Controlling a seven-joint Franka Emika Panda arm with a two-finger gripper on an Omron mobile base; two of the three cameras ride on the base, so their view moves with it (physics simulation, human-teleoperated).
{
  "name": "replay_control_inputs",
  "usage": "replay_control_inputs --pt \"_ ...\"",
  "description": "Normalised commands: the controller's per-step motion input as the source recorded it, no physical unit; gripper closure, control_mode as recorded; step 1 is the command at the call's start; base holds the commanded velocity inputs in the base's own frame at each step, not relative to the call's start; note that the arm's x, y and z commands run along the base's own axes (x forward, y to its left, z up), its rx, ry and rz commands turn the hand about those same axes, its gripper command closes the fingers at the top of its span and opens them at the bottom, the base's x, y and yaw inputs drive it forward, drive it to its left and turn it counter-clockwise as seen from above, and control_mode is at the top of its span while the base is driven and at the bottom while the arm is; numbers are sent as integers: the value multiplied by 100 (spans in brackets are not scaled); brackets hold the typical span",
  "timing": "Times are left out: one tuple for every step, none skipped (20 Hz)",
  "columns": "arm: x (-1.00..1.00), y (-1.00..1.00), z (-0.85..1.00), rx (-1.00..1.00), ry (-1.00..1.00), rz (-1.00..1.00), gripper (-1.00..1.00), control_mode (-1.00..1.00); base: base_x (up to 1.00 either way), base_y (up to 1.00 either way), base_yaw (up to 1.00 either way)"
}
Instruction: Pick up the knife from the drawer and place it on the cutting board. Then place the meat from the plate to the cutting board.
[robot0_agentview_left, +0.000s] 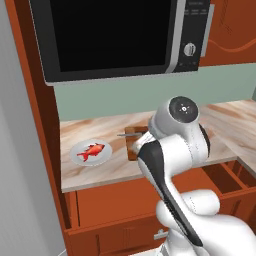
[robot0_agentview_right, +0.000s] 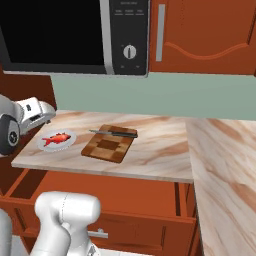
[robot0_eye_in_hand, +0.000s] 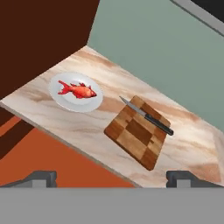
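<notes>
We see the marble table with its front edge running along the open drawer below; bare table lies to the right of the cutting board and around the corner. Microwave hangs above, upper cabinet door to its right, green wall behind. Tall reddish-brown cabinet side closes off the table's left end, just beside the plate.

Knife lies across the board's far edge, black handle on the board, blade tip sticking out past the edge toward the plate. Meat sits in the middle of the plate, plate near the board but apart from it.

Claw hangs above and in front of the table's front edge, fingertips spread wide, nothing between them. From it, board is ahead and slightly right, plate with meat ahead to the left, both well apart from the tips
</notes>
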Motion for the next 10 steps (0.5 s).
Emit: replay_control_inputs --pt "0 19 0 35 -11 -5 -100 -100 0 0 0" --pt "0 9 0 21 -9 0 -100 -100 0 0 0" --pt "0 0 0 3 0 0 -100 -100 0 0 0" --pt "0 0 0 0 0 3 -100 -100 0 0 0" --pt "0 6 0 -1 3 15 -100 -100 0 0 0" --pt "0 6 0 -1 5 23 -100 -100 0 0 0" --pt "0 9 0 0 7 28 -100 -100 0 0 0" --pt "0 9 -1 0 9 33 -100 -100 0 0 0" --pt "0 6 -2 0 10 37 -100 -100 0 0 0" --pt "0 5 -4 0 10 38 -100 -100 0 0 0"
